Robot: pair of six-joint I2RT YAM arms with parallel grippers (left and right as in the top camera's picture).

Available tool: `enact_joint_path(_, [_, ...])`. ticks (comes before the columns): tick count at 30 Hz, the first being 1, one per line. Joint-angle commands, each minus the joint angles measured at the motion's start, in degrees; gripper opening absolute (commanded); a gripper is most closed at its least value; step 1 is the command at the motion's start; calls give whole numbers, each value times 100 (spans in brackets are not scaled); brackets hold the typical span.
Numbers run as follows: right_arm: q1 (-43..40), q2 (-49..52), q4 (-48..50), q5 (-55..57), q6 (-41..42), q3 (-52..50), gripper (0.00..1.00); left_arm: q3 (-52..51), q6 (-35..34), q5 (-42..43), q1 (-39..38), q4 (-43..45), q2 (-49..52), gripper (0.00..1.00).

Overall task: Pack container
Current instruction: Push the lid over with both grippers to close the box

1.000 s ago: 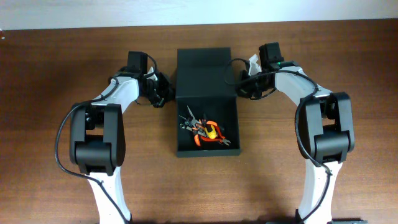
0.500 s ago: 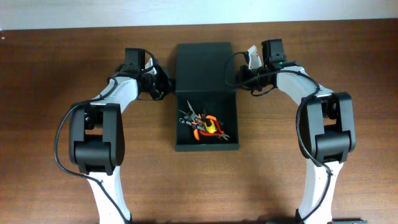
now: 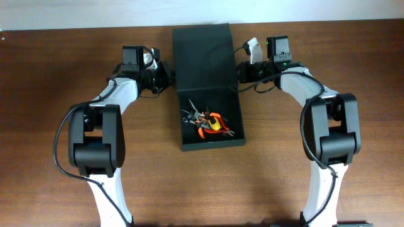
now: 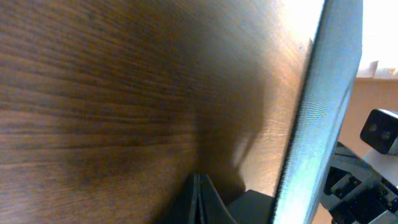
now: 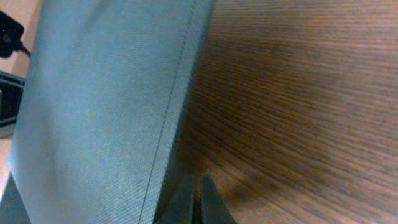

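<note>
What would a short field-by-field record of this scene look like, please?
container: open, on the table
lid: open, hinged at the box's far side
contents: hand tools, some with orange handles, one yellow part
left arm: jaws shut, at the lid's left edge
right arm: jaws shut, at the lid's right edge
</note>
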Motion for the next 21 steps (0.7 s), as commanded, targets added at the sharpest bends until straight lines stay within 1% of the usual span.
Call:
enact_joint_path(1, [107,-81,42,-310,-496,107,4,190,393,232,37,35,31,2])
enact_joint_path(11, [-68,-450,52,-321,-645,107,4,472,494,245,127,31,31,2])
enact_joint_path(21, [-61,-977,35,-361,-706,107,4,730,557,846,125,-26,28,2])
